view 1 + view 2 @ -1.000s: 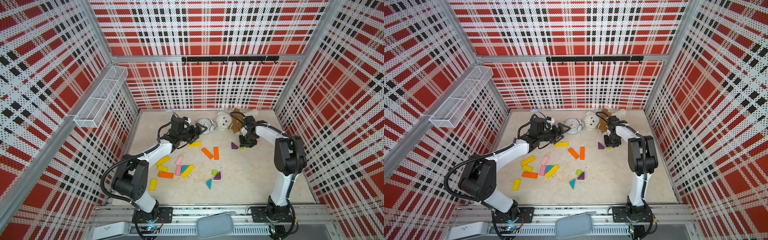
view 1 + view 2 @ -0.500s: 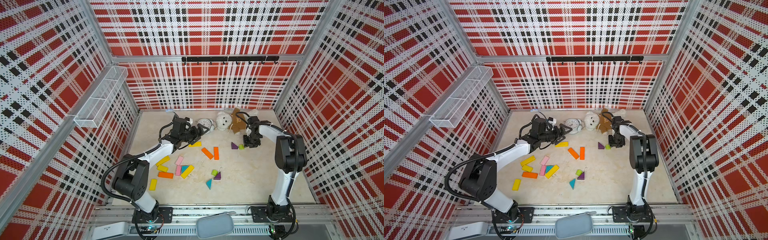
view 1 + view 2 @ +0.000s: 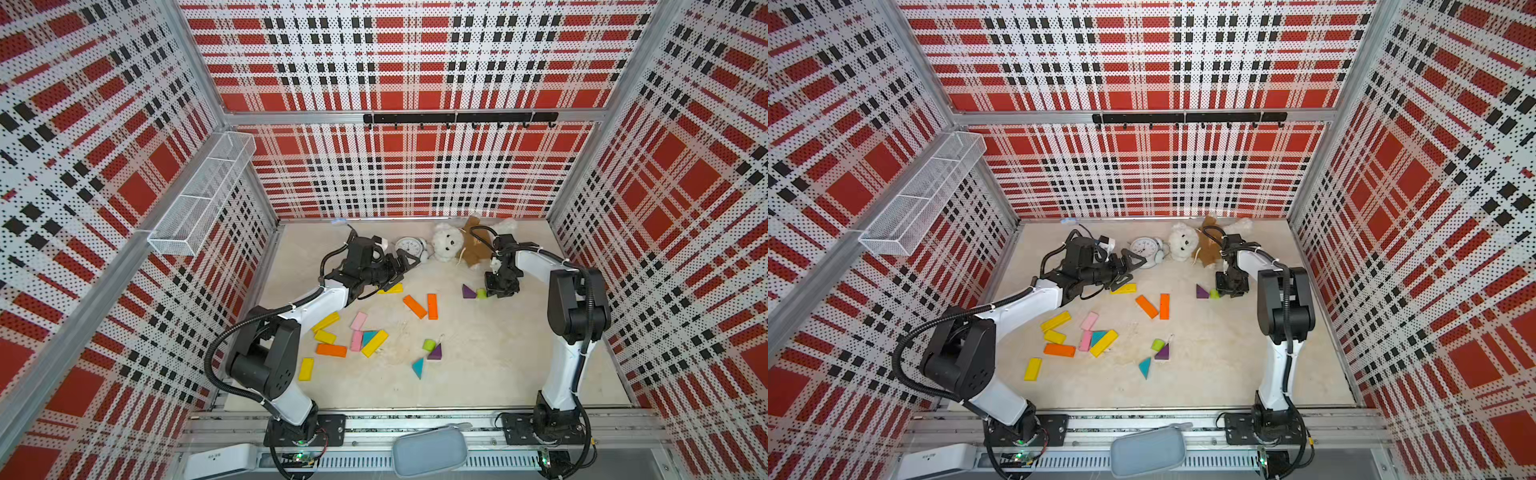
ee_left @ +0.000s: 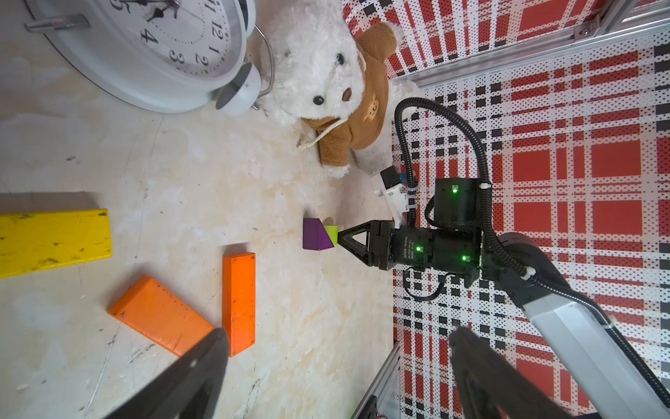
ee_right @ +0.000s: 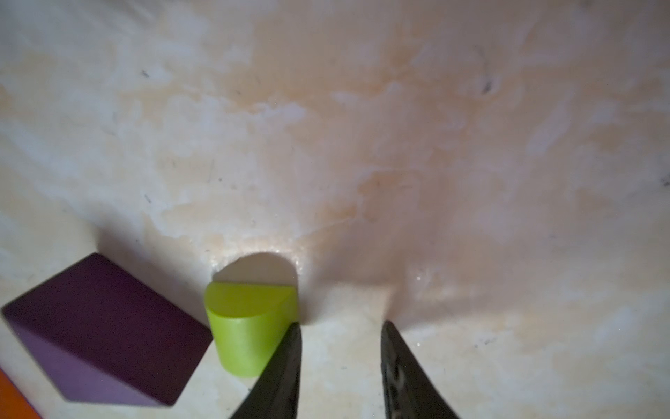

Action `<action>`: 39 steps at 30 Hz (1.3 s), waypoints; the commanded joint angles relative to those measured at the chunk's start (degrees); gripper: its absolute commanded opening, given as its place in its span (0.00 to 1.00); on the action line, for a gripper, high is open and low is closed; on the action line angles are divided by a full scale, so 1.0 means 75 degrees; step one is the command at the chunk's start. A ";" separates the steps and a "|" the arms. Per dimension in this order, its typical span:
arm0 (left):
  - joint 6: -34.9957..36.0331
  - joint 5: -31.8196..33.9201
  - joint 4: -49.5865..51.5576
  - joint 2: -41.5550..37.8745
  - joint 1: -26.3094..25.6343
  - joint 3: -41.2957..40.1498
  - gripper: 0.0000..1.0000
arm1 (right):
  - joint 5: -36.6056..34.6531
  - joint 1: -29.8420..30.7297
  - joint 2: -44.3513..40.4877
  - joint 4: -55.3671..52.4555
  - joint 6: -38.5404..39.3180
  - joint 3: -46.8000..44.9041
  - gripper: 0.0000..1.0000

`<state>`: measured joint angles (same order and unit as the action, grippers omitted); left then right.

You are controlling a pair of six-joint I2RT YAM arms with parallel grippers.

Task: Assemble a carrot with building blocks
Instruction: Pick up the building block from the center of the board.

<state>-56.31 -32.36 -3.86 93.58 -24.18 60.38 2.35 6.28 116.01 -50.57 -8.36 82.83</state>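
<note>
The right pincer (image 5: 340,326) is hanging low over the table (image 5: 398,145) with its jaws only narrowly parted and gripping nothing. One fingertip is sitting just beside a lime-green stub (image 5: 250,326), outside it rather than around it, which is looking like a nudge or a line-up for a grasp, since green would be serving as the carrot's top. The stub is standing at the far right, touching or nearly touching a purple triangle (image 5: 101,326); the wrist view is too shadowed to be showing which. Left of them, two orange bars (image 3: 414,306) are lying side by side mid-table, probably waiting to become the carrot's body. The left pincer (image 4: 339,335) is hovering wide open and empty by a yellow bar (image 3: 390,289), near the alarm clock (image 3: 409,247) and teddy bear (image 3: 446,247) along the far edge. The other blocks (image 3: 357,336) are lying scattered nearer, unassembled. A wire basket (image 3: 199,199) is hanging on the left wall, apparently holding nothing.
</note>
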 commanded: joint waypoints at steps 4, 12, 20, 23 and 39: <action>0.0083 -0.0069 -0.0189 0.0132 -0.0056 0.0195 0.97 | -0.0018 -0.0006 0.0259 -0.0002 0.0055 0.0312 0.40; 0.0091 -0.0080 -0.0200 0.0144 -0.0056 0.0200 0.97 | -0.0145 -0.0006 0.0239 -0.0002 0.0072 0.0292 0.42; 0.0091 -0.0080 -0.0200 0.0114 -0.0016 0.0199 0.97 | -0.0325 0.0006 -0.0645 -0.0213 -0.0127 0.0224 0.43; 0.0062 0.0021 -0.0199 0.0056 0.0055 0.0142 0.97 | -0.0366 0.0205 -0.1428 -0.0290 -0.0225 -0.0045 0.45; -0.0061 0.0235 -0.0187 -0.0106 0.0954 0.0023 0.97 | -0.0734 0.5069 -0.3928 -0.0456 -0.2954 -0.2435 0.59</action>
<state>-56.45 -31.03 -3.90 93.95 -17.61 60.38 -3.62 39.94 88.31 -54.85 -21.82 66.85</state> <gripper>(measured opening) 0.972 0.585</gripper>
